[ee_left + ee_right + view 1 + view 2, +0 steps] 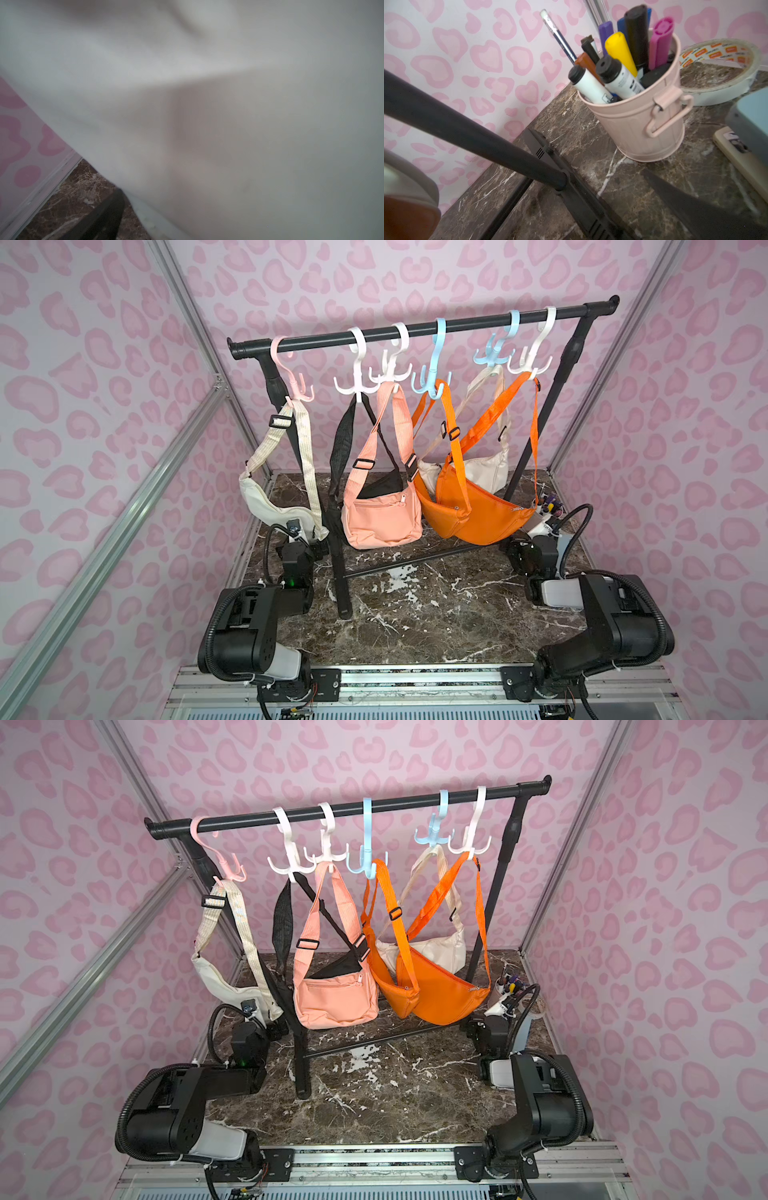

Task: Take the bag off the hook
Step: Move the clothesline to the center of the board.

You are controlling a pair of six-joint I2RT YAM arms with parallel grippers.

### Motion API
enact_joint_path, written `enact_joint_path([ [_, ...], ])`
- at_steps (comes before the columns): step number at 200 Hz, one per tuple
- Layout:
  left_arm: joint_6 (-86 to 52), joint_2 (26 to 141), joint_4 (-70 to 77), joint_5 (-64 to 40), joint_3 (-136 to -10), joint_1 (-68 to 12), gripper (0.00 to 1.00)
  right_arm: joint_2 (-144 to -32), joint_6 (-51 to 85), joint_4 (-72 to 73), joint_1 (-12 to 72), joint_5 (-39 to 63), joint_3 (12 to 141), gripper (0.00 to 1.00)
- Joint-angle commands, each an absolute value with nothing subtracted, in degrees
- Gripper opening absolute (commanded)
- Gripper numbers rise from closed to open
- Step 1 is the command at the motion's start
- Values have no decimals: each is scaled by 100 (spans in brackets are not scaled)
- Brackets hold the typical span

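Note:
Several bags hang from plastic hooks on a black rack bar [415, 328]. A cream bag [266, 506] hangs on the pink hook [291, 377] at the left. Beside it are a black strap [343, 439], a salmon bag [380, 518] and orange bags [486, 518], with another cream bag [486, 472] behind them. My left gripper [309, 541] lies low under the left cream bag. That bag's fabric [207, 104] fills the left wrist view, and one dark finger [101, 216] shows at the side. My right gripper [517, 549] rests low beneath the orange bags; it is open and holds nothing.
The rack's foot [571, 187] crosses the marble table just ahead of my right gripper. A pink bucket of pens [643, 124], a tape roll [726, 89] and a phone [741, 160] stand in the far right corner. The rack's other leg [343, 585] is beside my left arm.

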State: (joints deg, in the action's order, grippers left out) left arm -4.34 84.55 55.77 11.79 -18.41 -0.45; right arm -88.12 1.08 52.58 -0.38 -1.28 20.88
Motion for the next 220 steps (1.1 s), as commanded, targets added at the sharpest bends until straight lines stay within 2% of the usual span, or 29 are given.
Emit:
enact_joint_path([
  [1,-389,8451,5704,1169,-1852,-44,97,-8804,70,5352,-26,-154,2049,100],
  [184,-390,8433,5720,1162,-1838,-42,96,-8805,104,5326,-46,-138,2060,100],
  [200,-382,8419,5766,1156,-1810,-42,100,-8760,106,5442,-52,-110,1977,90],
  [220,-208,8137,4676,917,-2221,-106,95,-8467,81,5588,-33,-132,1801,85],
])
